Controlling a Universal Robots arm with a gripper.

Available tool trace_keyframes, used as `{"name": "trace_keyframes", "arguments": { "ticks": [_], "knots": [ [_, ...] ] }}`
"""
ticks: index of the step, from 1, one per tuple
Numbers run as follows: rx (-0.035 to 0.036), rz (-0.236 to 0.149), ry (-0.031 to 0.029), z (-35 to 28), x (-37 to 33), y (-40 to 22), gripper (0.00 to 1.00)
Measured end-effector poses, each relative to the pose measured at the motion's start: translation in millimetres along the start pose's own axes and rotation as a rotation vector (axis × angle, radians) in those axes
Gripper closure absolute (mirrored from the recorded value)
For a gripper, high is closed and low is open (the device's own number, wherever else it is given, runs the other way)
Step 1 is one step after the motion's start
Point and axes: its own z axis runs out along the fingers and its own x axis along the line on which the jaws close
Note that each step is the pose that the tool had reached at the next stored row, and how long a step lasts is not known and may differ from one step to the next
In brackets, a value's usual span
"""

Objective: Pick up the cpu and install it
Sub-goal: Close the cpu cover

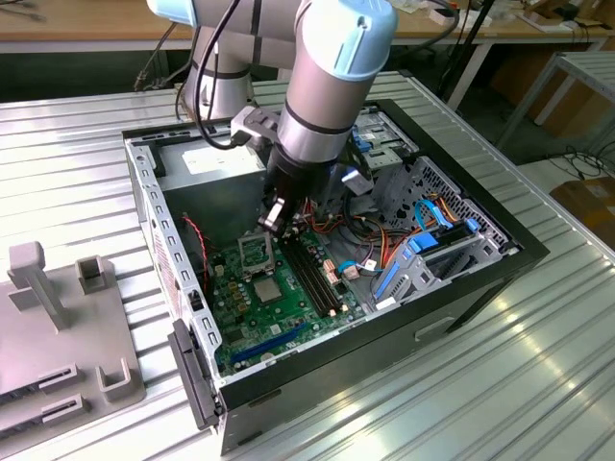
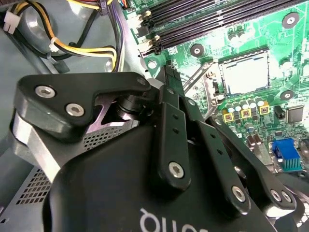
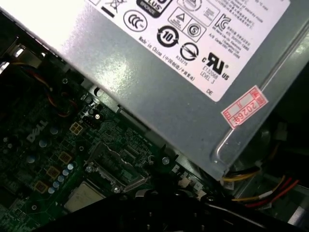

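The cpu point(image 1: 266, 288) is a small silvery-grey square lying flat in its socket on the green motherboard point(image 1: 288, 331), inside the open computer case. It also shows in both wrist views as the cpu point(image 2: 244, 72) and the cpu point(image 3: 83, 196). A dark metal socket frame point(image 1: 254, 252) stands swung up just behind it. My gripper point(image 1: 274, 217) hangs low inside the case above that frame, a little behind the cpu and apart from it. Its black body point(image 2: 145, 183) hides the tips.
Long black memory slots point(image 1: 312, 274) run beside the socket on the exterior view's right. The grey power supply point(image 3: 159, 63) sits close behind the gripper. Bundled cables point(image 1: 384, 250) and a blue-latched drive cage point(image 1: 432, 254) crowd the case's right side. A grey fixture point(image 1: 58, 327) stands outside on the left.
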Motion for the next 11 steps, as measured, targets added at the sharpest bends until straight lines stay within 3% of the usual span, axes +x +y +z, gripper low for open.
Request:
{"name": "trace_keyframes", "arguments": {
  "ticks": [7,11],
  "knots": [
    [0.0194,0.000,0.0157,-3.1,0.0,0.3,0.89],
    [0.0356,0.000,0.0286,-4.6,0.0,0.5,0.89]
  ]
}}
